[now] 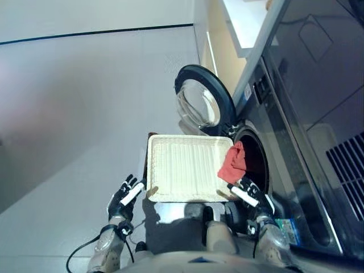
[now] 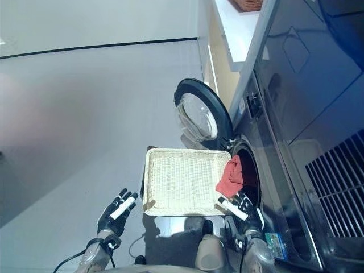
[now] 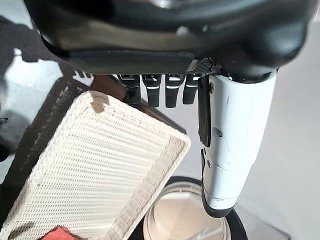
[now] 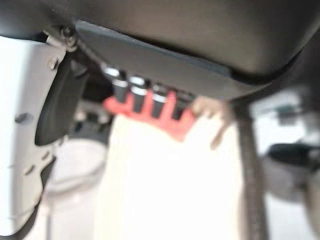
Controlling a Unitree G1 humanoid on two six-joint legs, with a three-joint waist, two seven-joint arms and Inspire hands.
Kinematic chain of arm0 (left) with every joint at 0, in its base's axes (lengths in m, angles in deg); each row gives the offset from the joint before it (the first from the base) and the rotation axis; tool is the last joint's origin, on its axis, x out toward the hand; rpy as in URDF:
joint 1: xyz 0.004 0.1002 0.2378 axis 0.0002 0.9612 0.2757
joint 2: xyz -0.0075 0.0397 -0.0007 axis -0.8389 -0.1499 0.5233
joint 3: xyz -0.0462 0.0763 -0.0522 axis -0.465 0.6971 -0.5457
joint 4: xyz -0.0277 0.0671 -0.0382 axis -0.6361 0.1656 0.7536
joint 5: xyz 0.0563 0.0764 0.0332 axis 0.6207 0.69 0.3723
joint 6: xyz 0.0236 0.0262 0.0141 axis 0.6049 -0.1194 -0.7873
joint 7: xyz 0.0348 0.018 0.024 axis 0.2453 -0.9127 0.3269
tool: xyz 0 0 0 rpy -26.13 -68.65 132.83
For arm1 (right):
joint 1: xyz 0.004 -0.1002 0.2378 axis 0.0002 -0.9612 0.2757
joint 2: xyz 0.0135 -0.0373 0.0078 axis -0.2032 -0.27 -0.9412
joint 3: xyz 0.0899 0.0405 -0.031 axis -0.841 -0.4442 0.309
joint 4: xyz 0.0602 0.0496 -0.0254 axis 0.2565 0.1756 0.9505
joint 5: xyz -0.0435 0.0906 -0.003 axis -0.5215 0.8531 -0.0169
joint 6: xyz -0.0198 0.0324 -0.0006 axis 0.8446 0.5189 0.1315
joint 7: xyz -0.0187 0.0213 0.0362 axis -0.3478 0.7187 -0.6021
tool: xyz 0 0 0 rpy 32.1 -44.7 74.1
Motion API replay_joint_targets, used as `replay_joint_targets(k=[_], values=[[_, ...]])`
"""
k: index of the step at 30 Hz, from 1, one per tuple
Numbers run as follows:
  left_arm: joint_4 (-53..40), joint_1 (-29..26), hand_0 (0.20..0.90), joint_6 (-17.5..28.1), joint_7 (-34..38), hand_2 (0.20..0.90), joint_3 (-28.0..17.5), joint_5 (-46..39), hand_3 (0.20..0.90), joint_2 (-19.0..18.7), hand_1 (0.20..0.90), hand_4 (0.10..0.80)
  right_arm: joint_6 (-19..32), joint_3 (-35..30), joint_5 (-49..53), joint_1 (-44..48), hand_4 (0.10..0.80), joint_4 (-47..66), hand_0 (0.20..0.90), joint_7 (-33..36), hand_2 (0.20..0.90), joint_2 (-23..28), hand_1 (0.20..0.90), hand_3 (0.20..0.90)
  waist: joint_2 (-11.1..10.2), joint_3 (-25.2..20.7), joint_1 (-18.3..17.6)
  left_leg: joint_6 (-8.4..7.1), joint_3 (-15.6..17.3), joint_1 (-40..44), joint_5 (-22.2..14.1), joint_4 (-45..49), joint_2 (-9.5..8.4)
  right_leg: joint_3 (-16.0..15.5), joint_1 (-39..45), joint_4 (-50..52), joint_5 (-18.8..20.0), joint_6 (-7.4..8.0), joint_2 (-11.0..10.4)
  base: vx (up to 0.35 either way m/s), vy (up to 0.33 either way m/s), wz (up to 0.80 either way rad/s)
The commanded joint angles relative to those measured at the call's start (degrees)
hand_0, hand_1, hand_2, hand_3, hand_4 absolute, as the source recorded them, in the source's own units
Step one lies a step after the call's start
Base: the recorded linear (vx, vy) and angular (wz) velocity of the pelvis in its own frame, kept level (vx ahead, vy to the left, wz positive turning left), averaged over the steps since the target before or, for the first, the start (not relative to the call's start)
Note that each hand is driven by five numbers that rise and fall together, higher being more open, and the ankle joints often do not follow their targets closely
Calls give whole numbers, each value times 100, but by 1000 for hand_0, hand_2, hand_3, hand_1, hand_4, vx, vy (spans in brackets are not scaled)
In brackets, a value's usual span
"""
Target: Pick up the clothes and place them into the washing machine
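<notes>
**Red cloth at the drum mouth, both hands spread beside the basket**

A shallow white wicker basket [image 1: 185,168] sat on a dark stand in front of the washing machine [image 1: 296,142], whose round door [image 1: 202,102] stood swung wide to the left of the drum opening [image 1: 257,162]. The basket's woven floor was bare apart from 1 garment.

That garment, a red cloth [image 1: 233,162], lay bunched over the basket's right edge near its front right corner, draped between the rim and the dark mouth of the drum. Whether part of it already hung inside the drum could not be told.

The right hand [image 1: 250,194] was at the basket's front right corner, just below the red cloth, its fingers straight and relaxed and its white-covered thumb standing apart. In the right wrist view the fingertips [image 4: 145,97] pointed at the cloth and overlapped its near edge, but nothing was curled round it; whether they touched it was not clear.

The left hand [image 1: 128,196] was beside the basket's front left corner, fingers spread and holding nothing, well apart from the cloth. Its wrist view showed straight fingers [image 3: 160,90] just short of the basket's rim.
</notes>
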Motion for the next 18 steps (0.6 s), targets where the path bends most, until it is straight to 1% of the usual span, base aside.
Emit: replay_joint_targets(k=[1, 2, 3, 4, 5, 7, 8, 9, 11, 12, 13, 14, 16, 18], values=[[-626, 113, 900, 348, -110, 900, -137, 54, 900, -318, 900, 800, 557, -473, 119, -371, 800, 462, 900, 168, 900, 355, 900, 900, -268, -192, -83, -90, 119, 356, 905, 1285, -17, 363, 314, -567, 317, 163, 104, 112, -203, 13], [-627, 113, 900, 348, -110, 900, -136, 54, 900, -320, 900, 800, 557, -473, 119, -372, 800, 463, 900, 168, 900, 354, 900, 900, -269, -189, -85, -90, 113, 348, 896, 1304, -18, 360, 317, -569, 318, 163, 103, 109, -206, 1], [-649, 151, 900, 297, -122, 900, -102, 62, 900, -308, 900, 800, 551, -493, 143, -429, 800, 485, 900, 163, 900, 334, 900, 900, -370, -149, -34, -17, 119, 110, 1015, 1773, -144, 402, 520, -609, 227, 48, 166, 115, -184, -7], [-679, 156, 900, 284, -136, 900, -86, 57, 900, -308, 900, 800, 558, -509, 152, -439, 800, 495, 900, 175, 900, 326, 900, 900, -403, -112, -6, 12, 147, -36, 1014, 1775, -183, 426, 596, -622, 195, 36, 167, 149, -197, -9], [-678, 164, 900, 278, -140, 900, -73, 49, 900, -309, 900, 800, 561, -519, 162, -443, 800, 499, 900, 189, 900, 321, 900, 900, -427, -83, 14, 37, 217, -166, 952, 1690, -191, 441, 667, -647, 166, 35, 159, 115, -65, -8], [-661, 157, 900, 283, -128, 900, -49, 30, 900, -334, 900, 800, 586, -544, 175, -403, 800, 481, 900, 238, 900, 329, 900, 900, -537, -29, 122, 106, 303, -577, 651, 1396, -249, 526, 811, -693, 74, 64, 111, 138, -12, 9], [-659, 151, 900, 287, -111, 900, -49, 7, 900, -353, 900, 800, 605, -538, 179, -373, 800, 479, 900, 269, 900, 333, 900, 900, -579, 13, 199, 113, 309, -828, 530, 1152, -282, 589, 893, -701, 21, 106, 102, 167, 22, 21], [-666, 177, 900, 281, -107, 900, -57, 1, 900, -361, 900, 800, 604, -524, 173, -361, 800, 473, 900, 272, 900, 335, 900, 900, -596, 52, 264, 92, 327, -870, 453, 1026, -277, 669, 961, -671, -21, 117, 118, 197, 58, 12], [-650, 227, 900, 289, -88, 900, -67, 0, 900, -368, 900, 800, 613, -471, 127, -340, 800, 468, 900, 283, 900, 331, 900, 900, -579, 93, 385, 22, 326, -1067, 538, 515, -240, 809, 1137, -668, -122, 162, 157, 174, 58, -7], [-651, 229, 900, 289, -87, 900, -66, 1, 900, -368, 900, 800, 613, -470, 127, -342, 800, 468, 900, 283, 900, 330, 900, 900, -586, 106, 395, 23, 341, -1038, 534, 505, -243, 820, 1153, -664, -132, 164, 152, 237, 98, -2], [-631, 253, 900, 296, -85, 900, -59, 22, 900, -357, 900, 800, 622, -440, 114, -344, 800, 481, 900, 288, 900, 322, 900, 900, -509, 107, 477, -61, 370, -1254, 869, 118, -152, 942, 1348, -704, -213, 211, 194, 272, 121, -3], [-587, 246, 900, 301, -81, 900, -57, 36, 900, -342, 900, 800, 624, -438, 115, -349, 800, 470, 900, 298, 900, 309, 900, 900, -470, 107, 520, -119, 471, -1392, 1039, -135, -112, 995, 1470, -743, -268, 239, 206, 357, 149, -15], [-532, 249, 900, 314, -76, 900, -75, 53, 900, -318, 900, 800, 625, -437, 115, -353, 800, 409, 900, 323, 900, 287, 900, 900, -436, 110, 611, -193, 549, -1502, 1198, -419, -113, 1134, 1711, -813, -356, 275, 215, 279, 114, -50], [-469, 279, 900, 318, -76, 900, -96, 69, 900, -287, 900, 800, 618, -446, 135, -354, 800, 367, 900, 320, 900, 250, 900, 900, -394, 69, 636, -266, 687, -1607, 1260, -548, -103, 1257, 1900, -904, -427, 336, 182, 276, 169, -91]])
